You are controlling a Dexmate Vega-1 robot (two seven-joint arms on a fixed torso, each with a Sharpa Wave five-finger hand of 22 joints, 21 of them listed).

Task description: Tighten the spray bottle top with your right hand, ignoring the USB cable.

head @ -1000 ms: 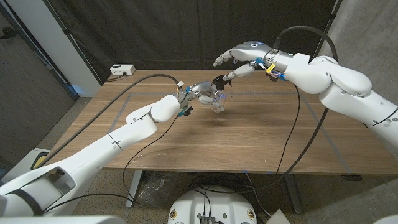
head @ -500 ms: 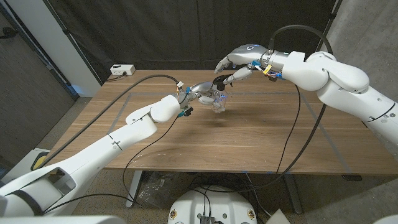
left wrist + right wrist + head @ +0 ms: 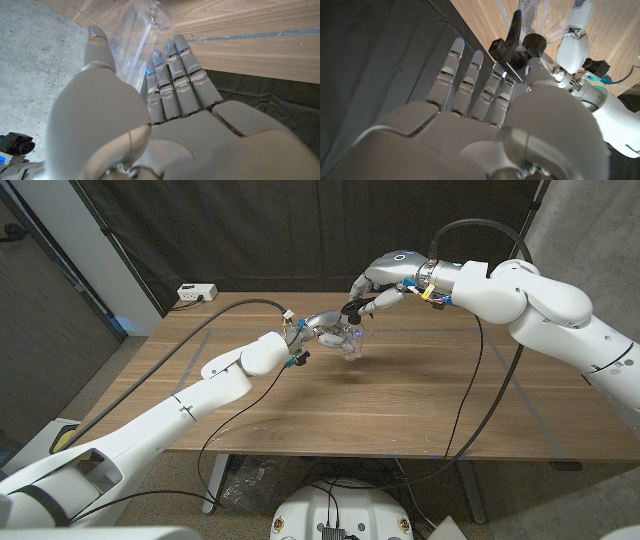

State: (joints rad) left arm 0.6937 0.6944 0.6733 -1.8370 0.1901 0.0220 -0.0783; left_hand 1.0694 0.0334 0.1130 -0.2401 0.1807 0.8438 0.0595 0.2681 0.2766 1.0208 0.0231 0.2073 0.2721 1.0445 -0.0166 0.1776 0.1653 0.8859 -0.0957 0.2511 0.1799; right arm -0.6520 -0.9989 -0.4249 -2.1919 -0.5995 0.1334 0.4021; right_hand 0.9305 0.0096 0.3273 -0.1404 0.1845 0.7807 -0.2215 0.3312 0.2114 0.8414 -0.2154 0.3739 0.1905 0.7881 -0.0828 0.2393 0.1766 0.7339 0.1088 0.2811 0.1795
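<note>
The left arm reached from the near left corner across the wooden surface [image 3: 400, 395] to about its middle, toward the far side, where the left hand [image 3: 322, 328] held the clear spray bottle [image 3: 350, 345]. The bottle was held above the surface, and in the left wrist view the thumb lay on one side of the clear body [image 3: 142, 30] and the other fingers [image 3: 175, 75] pressed along the opposite side, so the hand was wrapped around it. Just above the bottle's body sat its black spray top [image 3: 353, 310], with the collar and trigger head showing clearly in the right wrist view [image 3: 517, 47]. The right arm came in from the right edge, bent over the far part of the surface, and the right hand [image 3: 385, 278] hung at the top, its thumb and a finger closing on the black head while the other fingers [image 3: 465, 75] stayed extended alongside; whether the grip was firm I could not tell. Farther back, near the far left corner of the surface, lay a small white box [image 3: 197, 292] with a cable. Behind everything hung a dark curtain [image 3: 250, 230].
</note>
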